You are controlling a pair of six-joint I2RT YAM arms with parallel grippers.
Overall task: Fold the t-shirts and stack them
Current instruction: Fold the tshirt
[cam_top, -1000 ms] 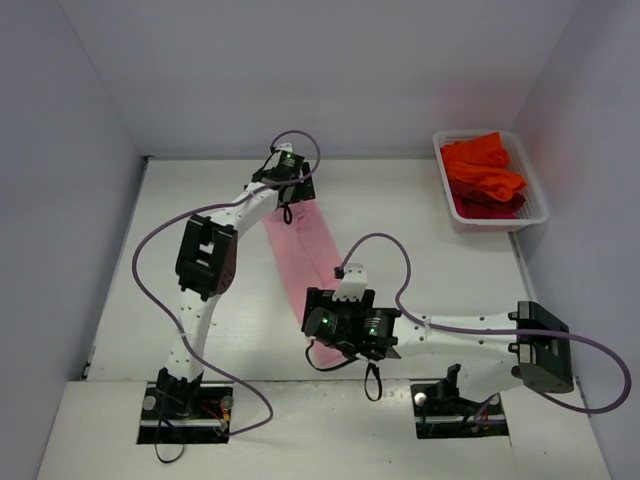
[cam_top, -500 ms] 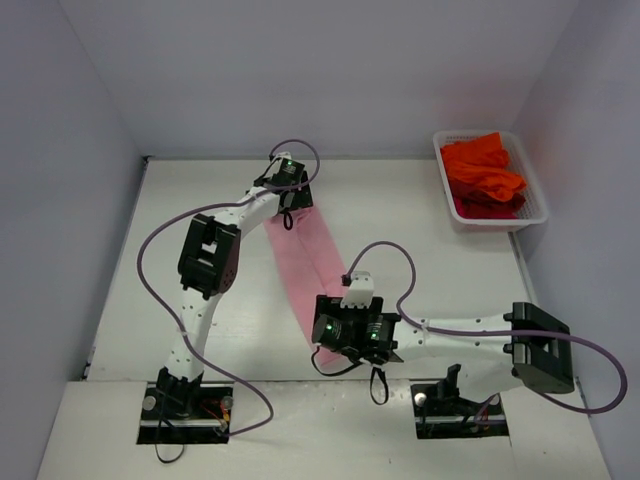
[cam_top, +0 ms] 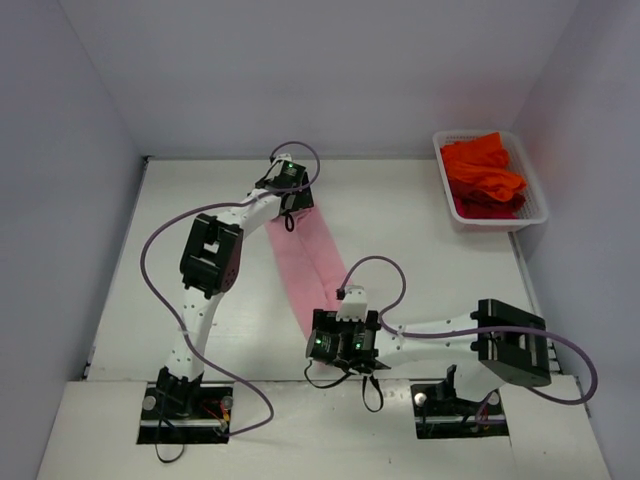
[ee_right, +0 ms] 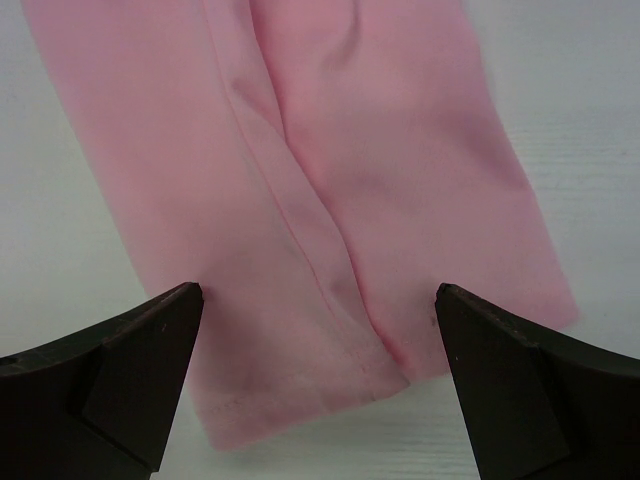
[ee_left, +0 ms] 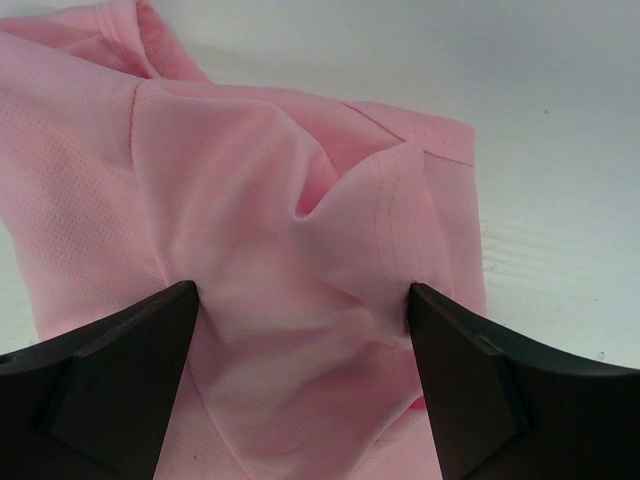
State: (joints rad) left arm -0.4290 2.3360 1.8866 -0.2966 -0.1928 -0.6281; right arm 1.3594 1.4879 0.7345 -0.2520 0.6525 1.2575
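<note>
Pink t-shirt (cam_top: 315, 262) stretches lengthwise from far-left to near-right.

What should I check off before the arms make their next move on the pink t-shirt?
1. Is the left end effector open? Ok: its jaws stand wide, with a raised fold of cloth between them.
2. Is the right end effector open? Ok: its jaws stand wide over the near hem and grip nothing.
3. Is the pink t-shirt lying flat as a strip? Not ok: the near end is smooth, but the far end is bunched.
4. Is the right end effector low enough to pinch the hem? Cannot tell.
5. Are the orange-red t-shirts out of the way? Ok: they are heaped in the white basket, apart from both arms.
</note>
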